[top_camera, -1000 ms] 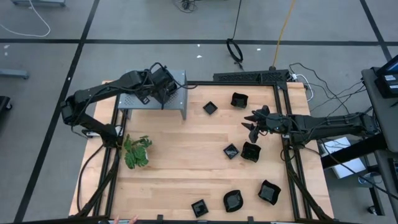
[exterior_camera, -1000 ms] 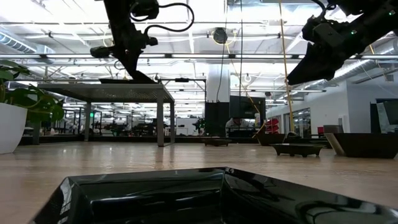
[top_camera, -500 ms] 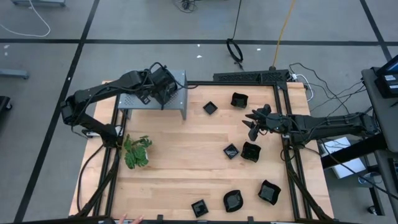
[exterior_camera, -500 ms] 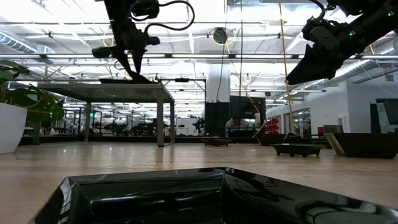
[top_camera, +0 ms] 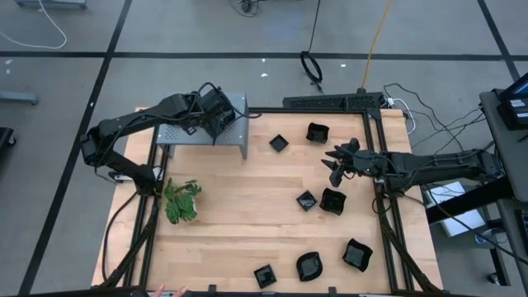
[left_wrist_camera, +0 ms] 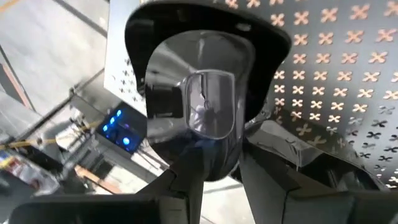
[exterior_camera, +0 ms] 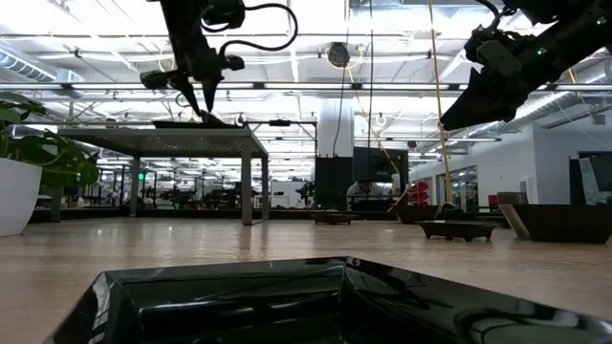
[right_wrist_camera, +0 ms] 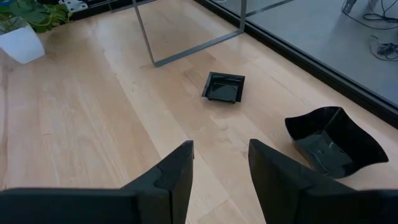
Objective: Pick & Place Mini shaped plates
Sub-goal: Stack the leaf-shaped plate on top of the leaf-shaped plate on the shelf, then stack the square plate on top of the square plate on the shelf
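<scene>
My left gripper (top_camera: pixel 219 120) is open over the grey perforated shelf (top_camera: pixel 238 104) at the table's far left. Its fingers (exterior_camera: pixel 205 103) point down just above a glossy black rounded plate (left_wrist_camera: pixel 205 74), which lies flat on the shelf top (exterior_camera: pixel 191 131). My right gripper (top_camera: pixel 336 162) is open and empty, held high over the table's right half (right_wrist_camera: pixel 221 174). Several black mini plates lie on the wood: a square one (top_camera: pixel 279 143), a petal-like one (top_camera: pixel 317 132), two near the middle right (top_camera: pixel 306 200) (top_camera: pixel 332 201), and three at the near edge (top_camera: pixel 264 275) (top_camera: pixel 308 266) (top_camera: pixel 356 254).
A green plant in a white pot (top_camera: pixel 181 200) stands near the table's left edge. The shelf's metal legs (right_wrist_camera: pixel 186 37) stand on the wood. One black plate (exterior_camera: pixel 287 296) lies right in front of the low camera. Bare wood lies between the shelf and the plates.
My left gripper has opened a little over the plate on the shelf. The plate stays on the shelf top. My right gripper has kept still.
</scene>
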{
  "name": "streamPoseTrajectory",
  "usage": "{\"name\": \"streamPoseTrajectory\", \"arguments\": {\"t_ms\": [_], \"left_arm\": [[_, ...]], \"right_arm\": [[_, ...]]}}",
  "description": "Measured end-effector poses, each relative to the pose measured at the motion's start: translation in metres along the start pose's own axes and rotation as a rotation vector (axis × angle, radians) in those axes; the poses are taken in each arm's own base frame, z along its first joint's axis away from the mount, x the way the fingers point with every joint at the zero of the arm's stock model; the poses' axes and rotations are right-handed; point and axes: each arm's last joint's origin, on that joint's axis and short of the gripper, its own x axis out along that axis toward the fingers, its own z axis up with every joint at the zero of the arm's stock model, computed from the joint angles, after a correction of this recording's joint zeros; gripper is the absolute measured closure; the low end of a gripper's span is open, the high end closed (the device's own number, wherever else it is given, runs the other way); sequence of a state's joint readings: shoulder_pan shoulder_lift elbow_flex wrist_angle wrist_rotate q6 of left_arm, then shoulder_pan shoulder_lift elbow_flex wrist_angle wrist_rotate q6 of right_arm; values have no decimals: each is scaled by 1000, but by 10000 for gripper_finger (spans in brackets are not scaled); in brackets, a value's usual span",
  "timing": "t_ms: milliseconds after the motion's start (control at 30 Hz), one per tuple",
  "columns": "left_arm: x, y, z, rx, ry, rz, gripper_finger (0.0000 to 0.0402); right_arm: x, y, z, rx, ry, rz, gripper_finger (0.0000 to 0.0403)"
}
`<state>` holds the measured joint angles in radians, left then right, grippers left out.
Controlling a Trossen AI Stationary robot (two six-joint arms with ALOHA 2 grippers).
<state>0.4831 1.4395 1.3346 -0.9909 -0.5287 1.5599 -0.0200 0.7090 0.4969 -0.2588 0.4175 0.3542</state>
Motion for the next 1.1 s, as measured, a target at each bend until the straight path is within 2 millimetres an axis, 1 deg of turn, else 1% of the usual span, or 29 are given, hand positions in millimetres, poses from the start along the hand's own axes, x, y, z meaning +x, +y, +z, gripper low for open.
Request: {"name": "streamPoseTrajectory", "arguments": {"t_ms": [233,500,633,733,900,967,1033,1100], "left_arm": [[0,0,-2,-74,64,4,293],[0,0,-3,-208,109,16,293],[0,6,-3,-338,104,70,293],[-3,13,0,-441,81,144,293],[-18,33,17,-662,-78,345,293],[-28,42,25,-798,-175,438,293],[-38,50,32,-970,-285,513,293],[-48,55,39,-1121,-422,550,293]], "right_arm": [[0,0,0,0,0,0,261],[0,0,0,0,0,0,261],[0,0,0,0,0,1,261],[0,0,0,0,0,1,261],[0,0,0,0,0,1,261],[0,0,0,0,0,1,261],[0,0,0,1,0,1,261],[0,0,0,1,0,1,261]]}}
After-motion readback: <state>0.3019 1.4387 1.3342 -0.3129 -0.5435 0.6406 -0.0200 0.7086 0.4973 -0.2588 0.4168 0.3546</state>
